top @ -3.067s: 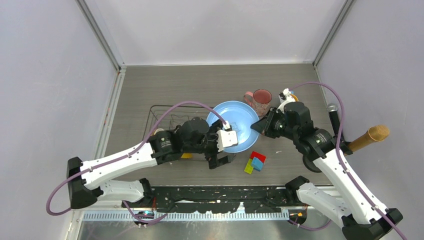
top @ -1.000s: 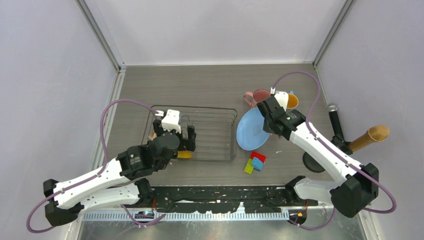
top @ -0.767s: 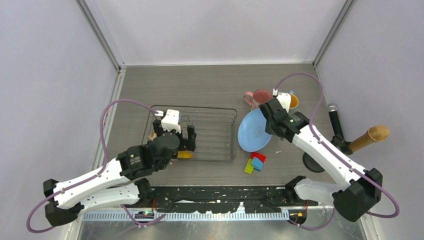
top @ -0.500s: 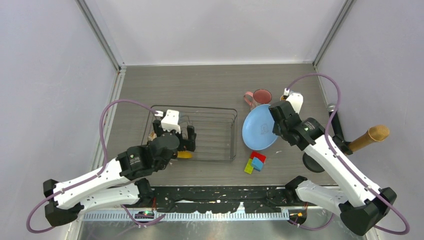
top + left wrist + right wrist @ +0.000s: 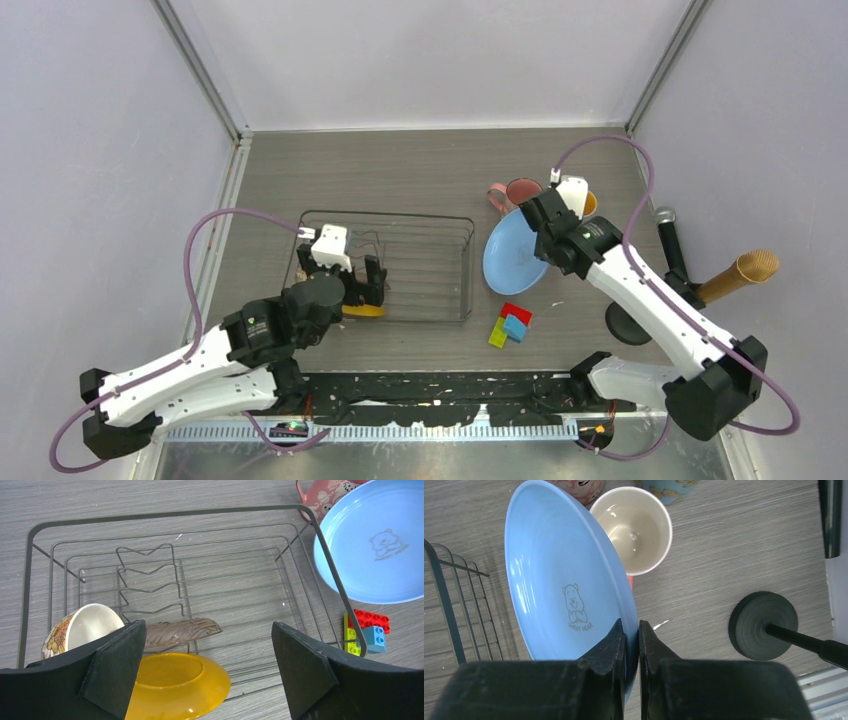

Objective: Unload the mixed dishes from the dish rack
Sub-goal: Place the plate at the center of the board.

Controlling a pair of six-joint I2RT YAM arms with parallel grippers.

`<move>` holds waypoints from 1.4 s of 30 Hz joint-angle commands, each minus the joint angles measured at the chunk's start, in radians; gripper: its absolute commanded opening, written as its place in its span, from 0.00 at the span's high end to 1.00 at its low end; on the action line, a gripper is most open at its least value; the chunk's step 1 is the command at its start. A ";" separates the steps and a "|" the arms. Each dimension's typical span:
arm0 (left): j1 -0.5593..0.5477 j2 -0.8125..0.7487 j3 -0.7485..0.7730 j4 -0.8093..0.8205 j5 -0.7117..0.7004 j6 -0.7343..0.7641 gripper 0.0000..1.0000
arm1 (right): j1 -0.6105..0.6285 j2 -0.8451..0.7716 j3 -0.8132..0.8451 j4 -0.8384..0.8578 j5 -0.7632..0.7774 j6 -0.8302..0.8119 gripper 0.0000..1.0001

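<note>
The light blue plate (image 5: 508, 257) hangs tilted just right of the dish rack (image 5: 420, 218), and my right gripper (image 5: 631, 630) is shut on its right rim. Past the plate stand a speckled pink mug (image 5: 520, 190), a salmon mug (image 5: 636, 527) with a cream inside, and a blue mug (image 5: 585, 203). My left gripper (image 5: 207, 625) is open over the rack's near left part (image 5: 170, 514) and holds nothing. Below it lie a yellow plate (image 5: 175, 680), a cream bowl (image 5: 87, 627) on its side, and a brownish ribbed piece (image 5: 180, 630).
Red, blue and green blocks (image 5: 512, 325) lie near the plate's front edge, right of the rack's corner. A black round stand base (image 5: 764, 625) and a microphone (image 5: 668, 240) sit to the right, with a tan cone (image 5: 740, 275) beyond. Grey walls close the table in.
The left gripper has let go of the blue plate and gone back over the rack. The right arm has swung the plate about beside the mugs, and it now sits slightly further right.
</note>
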 commanded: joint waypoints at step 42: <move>0.001 -0.092 -0.023 0.053 -0.017 0.004 0.00 | 0.064 0.333 -0.086 0.261 -0.182 0.084 1.00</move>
